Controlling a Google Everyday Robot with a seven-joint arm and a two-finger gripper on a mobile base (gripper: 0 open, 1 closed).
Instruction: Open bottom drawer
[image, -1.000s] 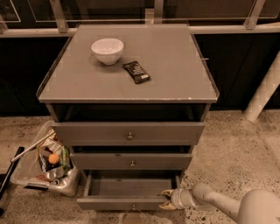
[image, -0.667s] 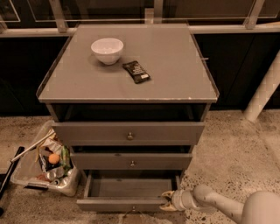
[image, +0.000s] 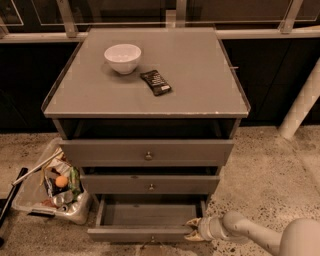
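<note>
Now: bottom drawer pulled out

Down low, under the front edge of the tabletop (image: 200, 75), the bottom drawer (image: 145, 234) is open. It sticks out far past that front edge, and its plain grey inside shows. A small round knob (image: 152, 239) sits in the middle of its front.

The hand (image: 192, 230) is at the right end of the drawer's front, touching it, below the front right corner of the tabletop. I cannot tell if the hand is open or closed. Its pale arm (image: 250, 232) comes in from the right, low over the floor.

Above the open drawer, the middle drawer (image: 150, 184) and the top drawer (image: 147, 152) are pushed in.

A white bowl (image: 122, 57) stands near the back left corner of the tabletop. A dark packet (image: 155, 82) lies just beside it, closer to the middle.

On the floor, below the left edge, is a clear bin (image: 50, 192) full of stuff.
</note>
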